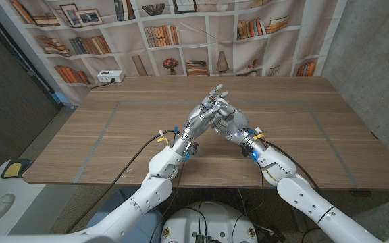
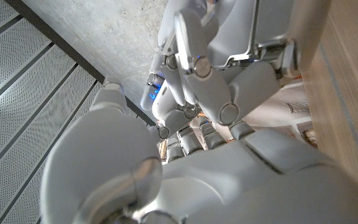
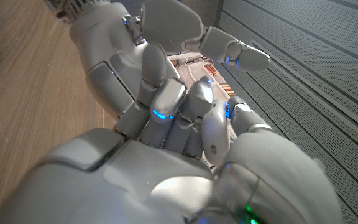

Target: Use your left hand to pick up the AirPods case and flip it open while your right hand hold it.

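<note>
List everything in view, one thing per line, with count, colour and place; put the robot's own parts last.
Wooden table: one, brown with faint grey tape lines, under both arms.
Bookshelf-print backdrop: one, white shelves with printed books, behind the table.
White power strip: one, at the table's far left edge.
AirPods case: hidden between the hands; cannot tell.
Left hand: one, grey, raised over the table's middle, fingers meeting the right hand.
Right hand: one, grey, pressed against the left hand.
</note>
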### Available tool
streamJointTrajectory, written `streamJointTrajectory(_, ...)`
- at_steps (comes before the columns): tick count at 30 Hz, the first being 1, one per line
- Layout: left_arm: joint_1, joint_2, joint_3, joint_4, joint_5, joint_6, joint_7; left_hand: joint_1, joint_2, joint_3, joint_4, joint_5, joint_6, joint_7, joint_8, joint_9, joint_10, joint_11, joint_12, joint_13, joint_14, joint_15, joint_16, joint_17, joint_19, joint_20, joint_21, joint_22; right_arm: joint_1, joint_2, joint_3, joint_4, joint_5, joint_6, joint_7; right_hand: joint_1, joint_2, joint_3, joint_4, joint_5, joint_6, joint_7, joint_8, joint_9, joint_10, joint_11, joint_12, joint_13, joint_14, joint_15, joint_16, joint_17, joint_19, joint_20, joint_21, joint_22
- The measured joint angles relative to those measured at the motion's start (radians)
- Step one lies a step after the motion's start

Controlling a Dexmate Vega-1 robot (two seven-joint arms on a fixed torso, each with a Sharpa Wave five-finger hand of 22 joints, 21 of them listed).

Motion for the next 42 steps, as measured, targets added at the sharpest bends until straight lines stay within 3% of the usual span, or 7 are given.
streamJointTrajectory(20, 0.042, 0.037, -0.032, -0.051, 0.023, -0.031, 0.053, -0.034, -0.010, -0.012, 0.012, 0.000, -0.003, 0.003, 0.006, 0.000, 0.000, 0.000, 0.007, -0.009, -0.005, 0.005, 0.000, 0.000, -0.003, 0.000, 0.000, 0.000, -0.024, -0.059, 0.022, -0.053, -0.060, 0.004, -0.072, 0.009, -0.009, 0.000, 0.000, -0.001, 0.004, -0.004, 0.004, 0.005, 0.008, -0.004, 0.008, -0.008, 0.013, 0.001, 0.000, 0.000, -0.002, -0.002, 0.036, -0.029)
streamJointTrajectory(34, 0.065, 0.068, -0.059, -0.073, 0.038, -0.047, 0.098, -0.043, -0.009, -0.015, 0.010, 0.000, -0.003, 0.003, 0.009, 0.000, 0.000, 0.000, 0.011, -0.014, -0.005, 0.005, 0.001, 0.000, -0.003, 0.000, 0.000, 0.000, -0.046, -0.172, 0.052, -0.141, -0.166, -0.055, -0.212, 0.012, -0.012, 0.000, 0.000, -0.002, 0.004, -0.004, 0.008, 0.030, 0.006, -0.005, 0.008, -0.024, 0.013, 0.001, 0.000, 0.000, -0.007, 0.003, 0.048, -0.042)
streamJointTrajectory(38, 0.071, 0.076, -0.065, -0.077, 0.038, -0.049, 0.105, -0.047, -0.005, -0.015, 0.010, 0.001, -0.003, 0.003, 0.009, 0.000, 0.000, 0.000, 0.015, -0.014, -0.005, 0.005, 0.001, 0.000, -0.003, 0.000, 0.000, 0.000, -0.049, -0.200, 0.058, -0.165, -0.174, -0.064, -0.212, 0.031, -0.012, 0.000, 0.000, -0.002, 0.004, -0.004, 0.008, 0.037, 0.006, -0.005, 0.008, -0.031, 0.013, 0.001, 0.000, 0.000, -0.007, 0.003, 0.048, -0.046)
streamJointTrajectory(39, 0.072, 0.077, -0.066, -0.077, 0.039, -0.049, 0.107, -0.047, -0.005, -0.015, 0.010, 0.001, -0.003, 0.003, 0.009, 0.000, 0.000, 0.000, 0.015, -0.014, -0.005, 0.005, 0.001, 0.000, -0.003, 0.000, 0.000, 0.000, -0.049, -0.216, 0.062, -0.178, -0.207, -0.103, -0.271, 0.034, -0.013, 0.000, 0.000, -0.002, 0.004, -0.004, 0.009, 0.038, 0.006, -0.005, 0.008, -0.036, 0.013, 0.001, 0.000, 0.000, -0.007, 0.003, 0.048, -0.046)
streamJointTrajectory(42, 0.076, 0.081, -0.070, -0.079, 0.039, -0.050, 0.112, -0.047, -0.005, -0.015, 0.010, 0.001, -0.003, 0.003, 0.009, 0.000, 0.000, 0.000, 0.015, -0.014, -0.005, 0.005, 0.001, 0.000, -0.003, 0.000, 0.000, 0.000, -0.049, -0.237, 0.065, -0.196, -0.227, -0.125, -0.298, 0.034, -0.013, 0.000, 0.000, -0.002, 0.004, -0.004, 0.012, 0.047, 0.006, -0.005, 0.008, -0.030, 0.013, 0.001, 0.000, 0.000, -0.007, 0.003, 0.048, -0.051)
